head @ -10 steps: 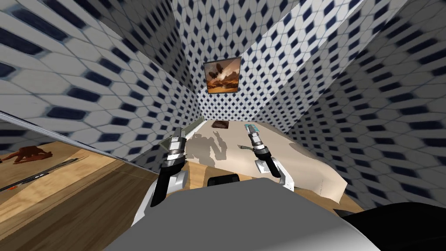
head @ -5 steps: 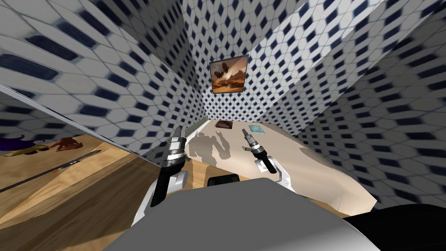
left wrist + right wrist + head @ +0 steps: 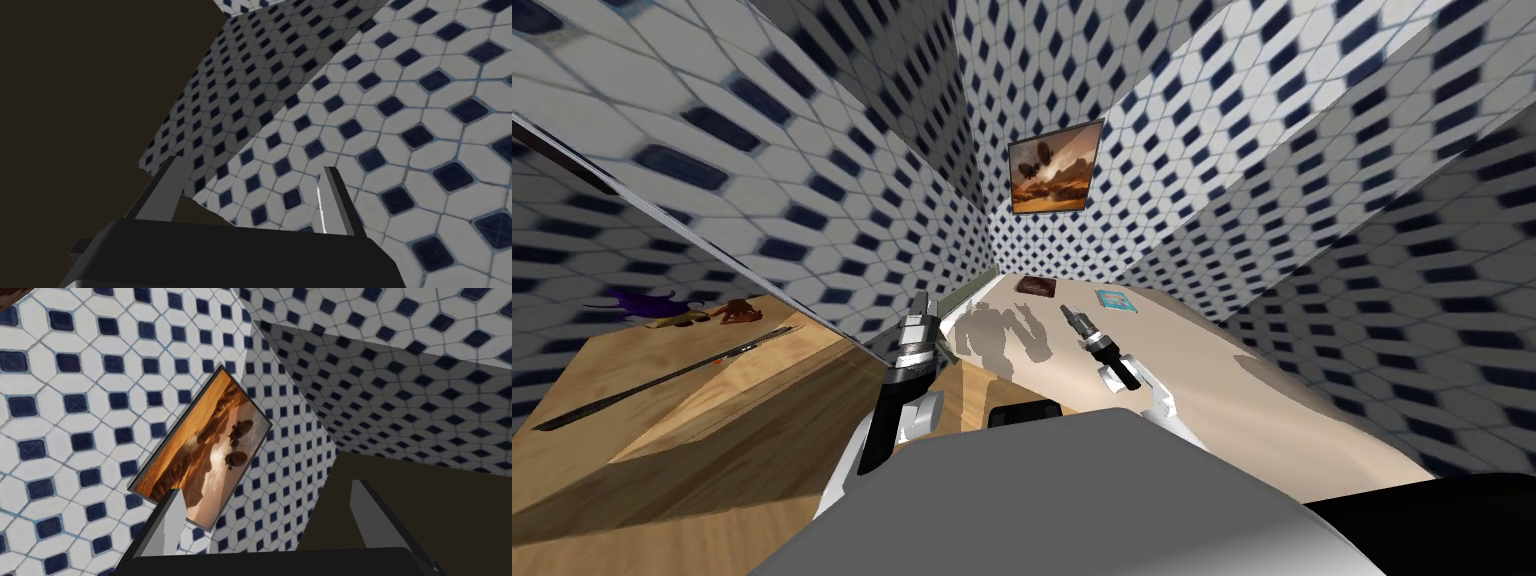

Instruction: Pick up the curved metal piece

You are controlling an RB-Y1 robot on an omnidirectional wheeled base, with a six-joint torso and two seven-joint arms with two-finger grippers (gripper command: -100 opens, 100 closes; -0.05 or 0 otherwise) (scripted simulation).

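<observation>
Head view: the whole scene has slid since a second ago, so I have turned, not the things. More of the wooden table (image 3: 712,450) at my left has opened up. It carries a purple shape (image 3: 637,300), a brown shape (image 3: 740,310) and a long dark rod (image 3: 662,378). Ahead lies the beige surface (image 3: 1212,390) with a brown item (image 3: 1036,288) and a teal item (image 3: 1116,299) at its far end. The left end effector (image 3: 918,303) hangs at the surface's near left corner, and the right end effector (image 3: 1072,314) hangs over the surface, apart from both items. I cannot tell which thing is the curved metal piece. My guess is that I am still searching and no reach has begun.

Left wrist view: the fingers (image 3: 172,185) stand wide apart with nothing between them.

Right wrist view: the fingers (image 3: 170,523) are likewise spread and empty.
</observation>
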